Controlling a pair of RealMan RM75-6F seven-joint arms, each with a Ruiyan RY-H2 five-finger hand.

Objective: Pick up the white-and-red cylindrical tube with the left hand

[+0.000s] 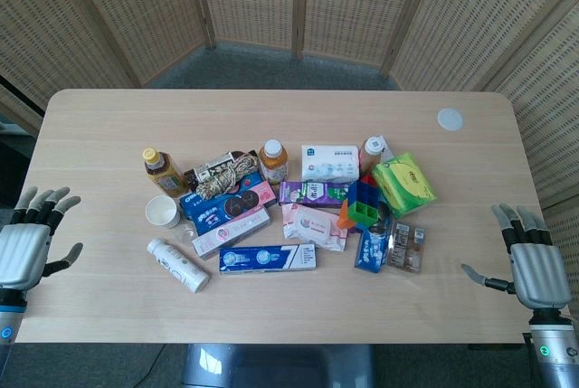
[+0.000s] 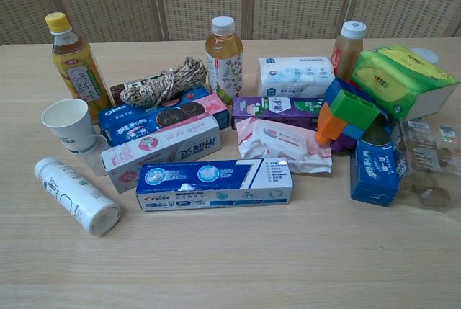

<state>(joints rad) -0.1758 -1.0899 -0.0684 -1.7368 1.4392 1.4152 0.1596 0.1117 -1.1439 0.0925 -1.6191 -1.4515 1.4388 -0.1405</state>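
A white cylindrical tube (image 1: 178, 264) lies on its side at the front left of the pile, beside a paper cup (image 1: 163, 212). The chest view shows the tube (image 2: 76, 195) slanting, its flat end toward the camera. My left hand (image 1: 32, 234) hovers at the table's left edge, well left of the tube, fingers spread and holding nothing. At the right edge, my right hand (image 1: 529, 261) is likewise spread and empty. Neither hand appears in the chest view.
A crowded pile fills the table's middle: toothpaste boxes (image 1: 268, 259), a rope coil (image 1: 228, 176), tea bottles (image 1: 273, 161), tissue packs (image 1: 330, 162), green tissues (image 1: 403, 184), toy blocks (image 1: 364, 205), and a small white-capped, red-labelled bottle (image 2: 348, 48). A white disc (image 1: 450, 118) lies at the back right.
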